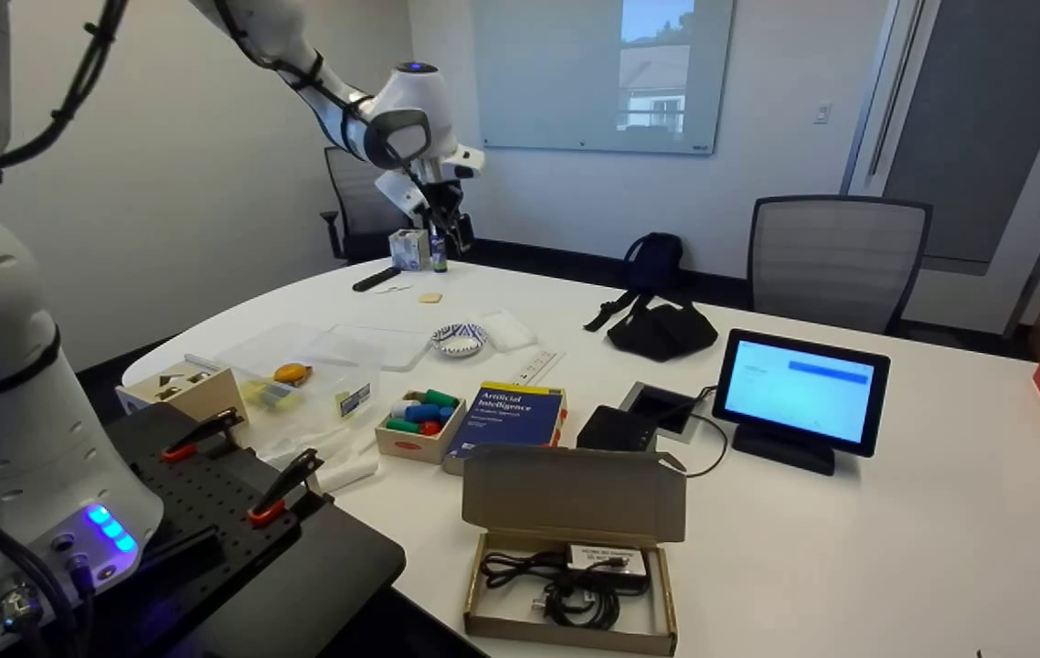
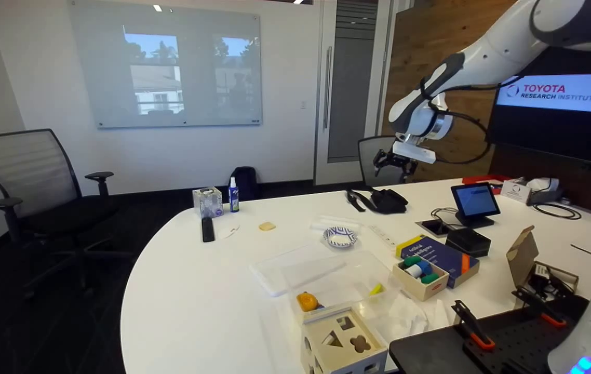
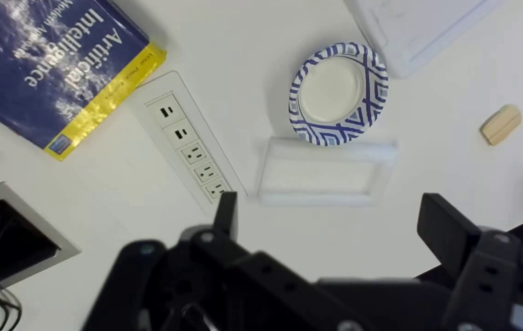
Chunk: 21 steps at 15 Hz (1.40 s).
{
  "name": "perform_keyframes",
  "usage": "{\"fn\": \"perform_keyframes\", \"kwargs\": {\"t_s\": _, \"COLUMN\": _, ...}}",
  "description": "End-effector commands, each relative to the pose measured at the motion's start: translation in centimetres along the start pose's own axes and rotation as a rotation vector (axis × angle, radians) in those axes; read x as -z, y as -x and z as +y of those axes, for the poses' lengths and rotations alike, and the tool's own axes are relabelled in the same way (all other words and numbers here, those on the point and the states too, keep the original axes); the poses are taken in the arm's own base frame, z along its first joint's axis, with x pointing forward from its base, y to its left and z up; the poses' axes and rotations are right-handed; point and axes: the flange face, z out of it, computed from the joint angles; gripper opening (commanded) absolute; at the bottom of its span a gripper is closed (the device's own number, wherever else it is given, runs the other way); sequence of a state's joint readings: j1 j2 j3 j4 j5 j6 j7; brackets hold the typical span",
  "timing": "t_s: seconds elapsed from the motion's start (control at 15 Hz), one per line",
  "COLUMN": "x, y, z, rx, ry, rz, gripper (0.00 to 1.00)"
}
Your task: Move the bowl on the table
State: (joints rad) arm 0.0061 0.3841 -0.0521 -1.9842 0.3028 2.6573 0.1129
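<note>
The gripper (image 3: 332,216) hangs spread wide; below it the blue-and-white bowl (image 3: 337,94) rests on the table (image 1: 886,557), beyond the jaws in the wrist view. Well below the gripper, the exterior views alone show a wooden box (image 1: 412,445) of coloured pieces (image 1: 423,413) and a cardboard box (image 1: 573,493) holding cables (image 1: 566,582).

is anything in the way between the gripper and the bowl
Nothing visible blocks the open gripper from reaching the bowl. In the wrist view, a pale plastic tray lies on the gripper's side of the bowl, but it looks low enough to pass over.
</note>
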Motion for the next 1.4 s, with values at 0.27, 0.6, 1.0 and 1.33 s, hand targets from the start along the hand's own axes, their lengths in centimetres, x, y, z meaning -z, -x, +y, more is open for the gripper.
{"fn": "perform_keyframes", "kwargs": {"t_s": 0.27, "x": -14.9, "y": -5.1, "z": -2.1, "rx": -0.086, "ry": -0.016, "rz": -0.058, "gripper": 1.00}}
{"fn": "perform_keyframes", "kwargs": {"t_s": 0.6, "x": -23.2, "y": -4.8, "z": -3.2, "rx": -0.076, "ry": -0.013, "rz": -0.092, "gripper": 1.00}}
{"fn": "perform_keyframes", "kwargs": {"t_s": 1.0, "x": -29.7, "y": -2.9, "z": -5.1, "rx": -0.047, "ry": 0.045, "rz": -0.147, "gripper": 1.00}}
{"fn": "perform_keyframes", "kwargs": {"t_s": 1.33, "x": -33.0, "y": -1.3, "z": -4.4, "rx": -0.058, "ry": 0.202, "rz": -0.158, "gripper": 1.00}}
